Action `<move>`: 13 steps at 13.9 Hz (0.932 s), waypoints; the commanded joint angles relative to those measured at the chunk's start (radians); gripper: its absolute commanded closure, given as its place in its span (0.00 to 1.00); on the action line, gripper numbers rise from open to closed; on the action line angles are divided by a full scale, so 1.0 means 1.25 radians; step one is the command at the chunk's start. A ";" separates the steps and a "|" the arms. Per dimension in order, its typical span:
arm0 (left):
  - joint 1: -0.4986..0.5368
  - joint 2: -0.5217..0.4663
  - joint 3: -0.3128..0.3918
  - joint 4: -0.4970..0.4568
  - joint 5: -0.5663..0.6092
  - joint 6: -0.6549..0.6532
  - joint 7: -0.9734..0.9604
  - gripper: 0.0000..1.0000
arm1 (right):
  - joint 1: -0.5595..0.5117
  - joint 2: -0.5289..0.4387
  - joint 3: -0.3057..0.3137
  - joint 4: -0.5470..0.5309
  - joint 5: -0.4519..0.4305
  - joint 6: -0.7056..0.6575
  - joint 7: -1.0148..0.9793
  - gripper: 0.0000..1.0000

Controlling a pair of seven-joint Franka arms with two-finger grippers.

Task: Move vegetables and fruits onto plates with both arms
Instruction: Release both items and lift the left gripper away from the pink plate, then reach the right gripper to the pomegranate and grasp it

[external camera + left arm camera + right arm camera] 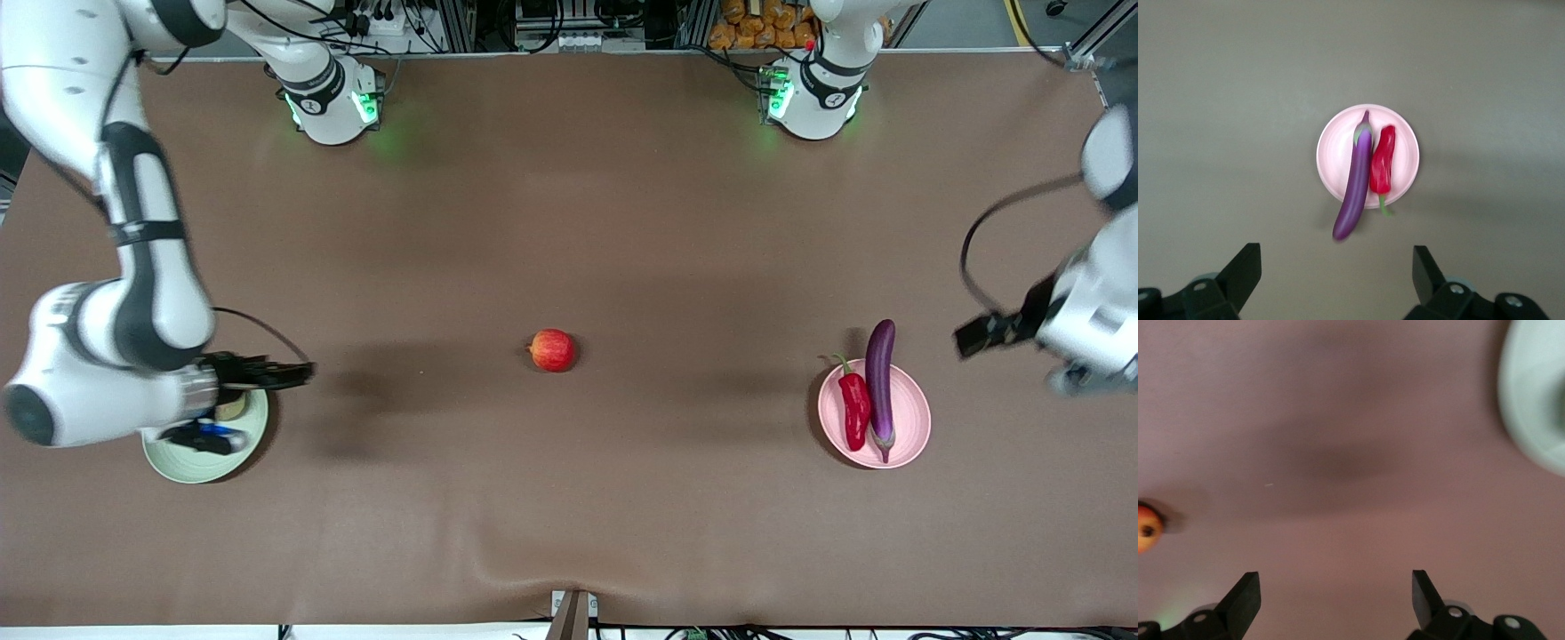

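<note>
The purple eggplant [879,382] and the red chili pepper [855,409] lie side by side on the pink plate [911,418]; the eggplant's round end overhangs the rim. The left wrist view shows the eggplant [1357,180], the chili [1382,163] and the plate [1335,150]. The red apple [553,349] sits alone mid-table and shows in the right wrist view [1146,528]. The pale fruit [233,407] lies on the green plate [191,464], mostly hidden by my right gripper [200,436], which is open and empty above it. My left gripper [1062,378] is open and empty, high beside the pink plate.
The table wears a brown cloth with a wrinkle [533,560] near the front edge. The right arm's base [333,102] and the left arm's base [813,98] stand along the back edge. The green plate's rim [1538,393] shows in the right wrist view.
</note>
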 commanded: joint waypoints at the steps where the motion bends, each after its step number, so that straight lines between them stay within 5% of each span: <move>1: 0.004 -0.104 0.006 -0.028 -0.049 -0.080 0.024 0.00 | 0.095 -0.011 -0.011 -0.010 0.074 0.011 0.206 0.00; 3: 0.006 -0.147 0.008 -0.028 -0.076 -0.136 0.024 0.00 | 0.138 -0.009 -0.011 -0.014 0.142 0.084 0.323 0.00; 9: -0.035 -0.197 0.030 -0.032 -0.134 -0.183 0.024 0.00 | 0.307 0.053 -0.011 -0.018 0.164 0.334 0.611 0.00; 11: -0.174 -0.197 0.174 -0.037 -0.135 -0.192 0.022 0.00 | 0.361 0.093 -0.011 -0.018 0.164 0.439 0.710 0.00; 13: -0.255 -0.198 0.262 -0.042 -0.152 -0.214 0.022 0.00 | 0.410 0.123 -0.012 -0.018 0.162 0.503 0.778 0.00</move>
